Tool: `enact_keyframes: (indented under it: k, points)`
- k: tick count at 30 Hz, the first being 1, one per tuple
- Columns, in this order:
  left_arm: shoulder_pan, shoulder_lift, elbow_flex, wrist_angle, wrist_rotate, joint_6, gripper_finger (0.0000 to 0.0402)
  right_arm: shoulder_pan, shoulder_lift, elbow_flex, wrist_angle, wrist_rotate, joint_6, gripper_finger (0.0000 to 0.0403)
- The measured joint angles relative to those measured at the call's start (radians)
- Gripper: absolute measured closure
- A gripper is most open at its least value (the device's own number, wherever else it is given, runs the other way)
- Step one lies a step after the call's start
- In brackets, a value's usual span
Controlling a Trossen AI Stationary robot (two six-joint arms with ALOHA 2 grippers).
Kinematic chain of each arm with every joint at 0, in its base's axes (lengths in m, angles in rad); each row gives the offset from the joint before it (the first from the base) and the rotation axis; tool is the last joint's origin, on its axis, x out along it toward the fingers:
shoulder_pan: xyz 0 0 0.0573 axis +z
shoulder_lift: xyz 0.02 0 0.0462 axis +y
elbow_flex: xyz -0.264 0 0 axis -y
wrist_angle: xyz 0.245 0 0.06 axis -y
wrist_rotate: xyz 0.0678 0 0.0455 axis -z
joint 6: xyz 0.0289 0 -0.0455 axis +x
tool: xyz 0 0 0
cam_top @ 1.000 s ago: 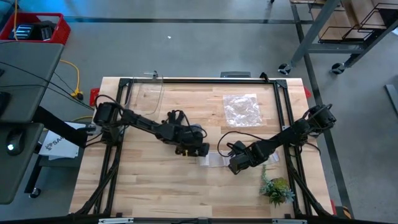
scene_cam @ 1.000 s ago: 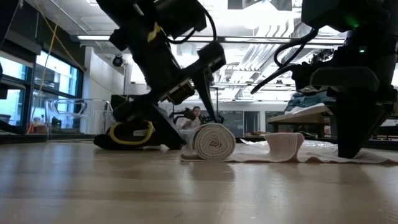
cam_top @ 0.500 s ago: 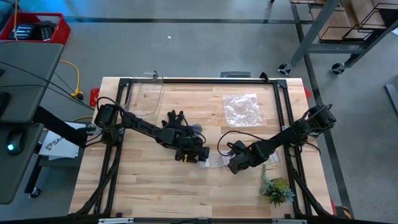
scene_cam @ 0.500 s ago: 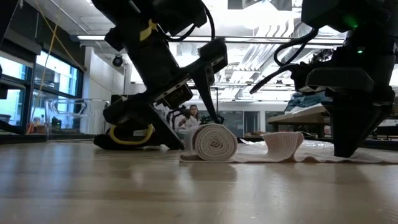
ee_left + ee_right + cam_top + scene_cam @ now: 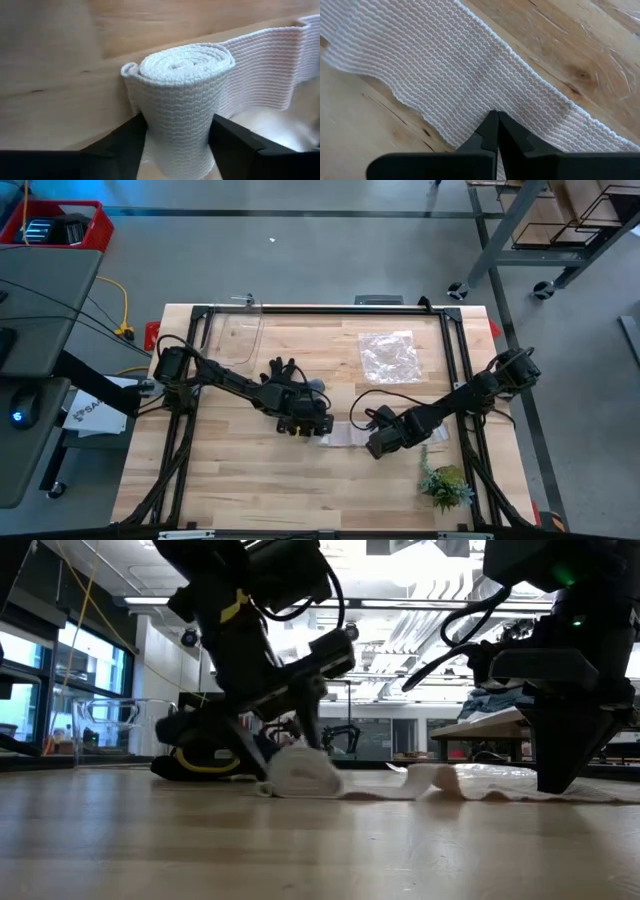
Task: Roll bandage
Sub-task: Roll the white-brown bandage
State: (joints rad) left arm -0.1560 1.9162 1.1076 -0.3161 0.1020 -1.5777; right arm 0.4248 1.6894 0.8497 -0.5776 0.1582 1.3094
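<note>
Bandage [image 5: 182,95] partly rolled at mid-table, roll gripped between the left gripper [image 5: 177,145] fingers, flat tail pinned to the wooden table [image 5: 240,480] by the clenched right gripper [image 5: 496,131]

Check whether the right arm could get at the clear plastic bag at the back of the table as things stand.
Probably yes, though not without letting go. The right claw is shut, pinning the flat tail of the bandage to the table. Bare wood lies between it and the plastic bag, and the left claw, busy at the roll, is off to the side.
</note>
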Motion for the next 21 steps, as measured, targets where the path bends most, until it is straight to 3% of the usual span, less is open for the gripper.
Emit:
enact_keyframes:
  k: [9, 17, 21]
  points:
    - [-0.037, -0.045, -0.001, -0.261, -0.030, 0.101, 0.0344, 0.000, 0.002, -0.001, 0.111, -0.001, 0.105, 0.0403]
    - [-0.096, -0.123, -0.068, -0.378, -0.041, 0.052, 0.0344, 0.000, 0.004, -0.002, 0.147, 0.004, 0.133, 0.0403]
    - [-0.113, -0.192, -0.105, -0.396, -0.096, 0.008, 0.0344, 0.000, 0.004, -0.002, 0.156, 0.006, 0.153, 0.0403]
